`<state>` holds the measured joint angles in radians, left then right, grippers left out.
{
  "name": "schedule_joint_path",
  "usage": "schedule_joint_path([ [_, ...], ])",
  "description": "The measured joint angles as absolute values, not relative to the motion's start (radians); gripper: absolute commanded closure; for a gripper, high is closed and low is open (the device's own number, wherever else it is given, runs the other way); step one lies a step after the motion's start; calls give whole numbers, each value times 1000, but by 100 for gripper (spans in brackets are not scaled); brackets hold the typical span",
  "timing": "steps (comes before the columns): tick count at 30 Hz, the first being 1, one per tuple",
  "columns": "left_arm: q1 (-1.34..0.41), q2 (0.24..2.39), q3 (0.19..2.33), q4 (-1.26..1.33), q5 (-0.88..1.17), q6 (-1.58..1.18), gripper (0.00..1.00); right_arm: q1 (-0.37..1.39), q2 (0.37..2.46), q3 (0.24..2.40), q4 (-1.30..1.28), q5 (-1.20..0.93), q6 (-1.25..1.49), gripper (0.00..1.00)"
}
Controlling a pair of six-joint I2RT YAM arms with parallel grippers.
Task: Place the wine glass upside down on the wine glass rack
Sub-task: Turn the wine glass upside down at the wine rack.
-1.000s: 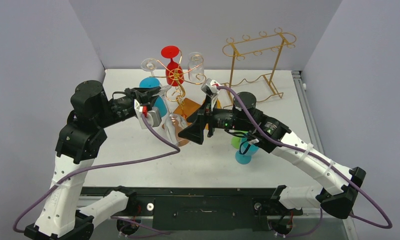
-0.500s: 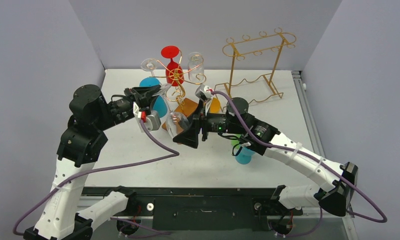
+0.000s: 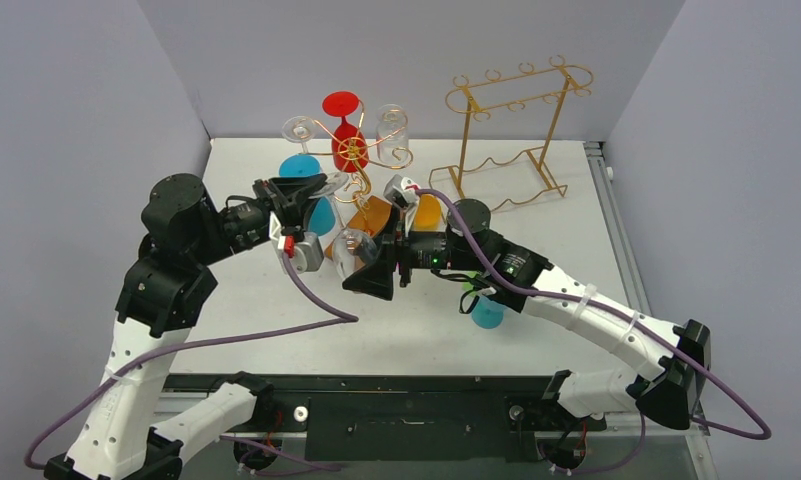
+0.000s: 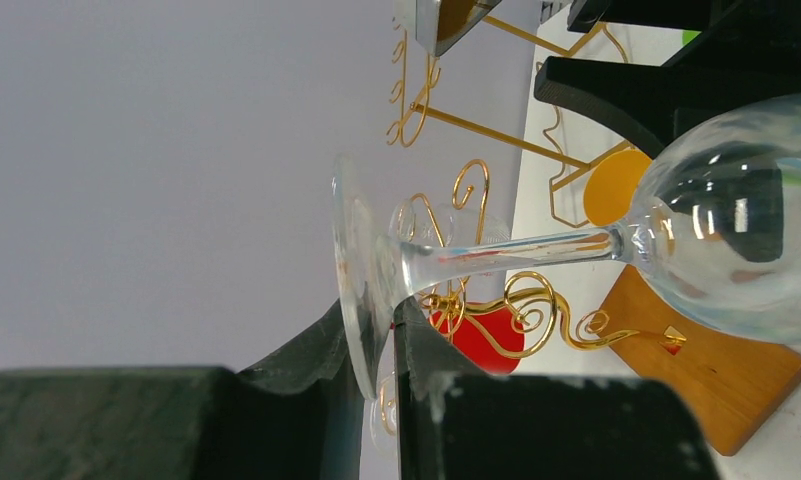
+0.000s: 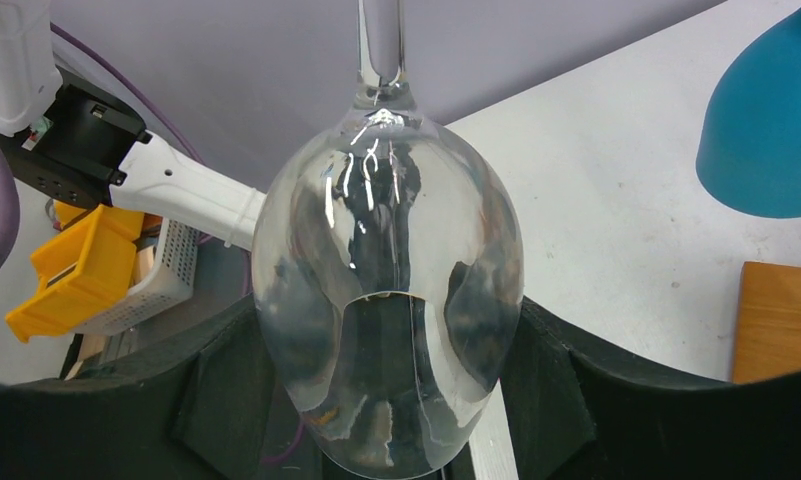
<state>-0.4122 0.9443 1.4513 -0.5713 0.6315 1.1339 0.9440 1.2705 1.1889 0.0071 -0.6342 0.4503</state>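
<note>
Clear wine glass (image 5: 388, 300) (rim possibly hidden)

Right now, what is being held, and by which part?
The left gripper pinches the clear wine glass by the rim of its foot. The right gripper brackets its bowl; contact cannot be told.

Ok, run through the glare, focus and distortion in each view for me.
Top external: soft even light, sharp; the clear wine glass barely stands out. Left wrist: the left pincer's fingers are blurred close up; the bowl reflects dark shapes. Right wrist: white glare streaks on the bowl, which warps the right pincer seen through it.
</note>
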Motion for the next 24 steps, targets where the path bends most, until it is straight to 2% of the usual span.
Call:
schedule_joint_path([
  [1,-415,943,1447,-569,630,1134,90,944,1274,1189,6,-635,448,54],
  [2,-418,942,1443,-565,627,1134,81,944,1277,1188,6,-636,445,59],
  [3,-422,942,1438,-558,625,1132,67,944,1280,1188,7,-636,440,62],
  [5,-430,942,1428,-546,621,1122,26,944,1287,1184,16,-624,429,67],
  [6,-435,943,1424,-540,620,1111,13,944,1290,1177,23,-609,420,68],
  [7,-440,945,1420,-535,614,1088,5,944,1290,1166,29,-588,410,68],
  [16,-445,957,1418,-541,513,905,4,843,1290,962,128,-412,370,68],
  [24,-444,936,1422,-627,332,636,4,756,1290,933,196,-352,342,68],
])
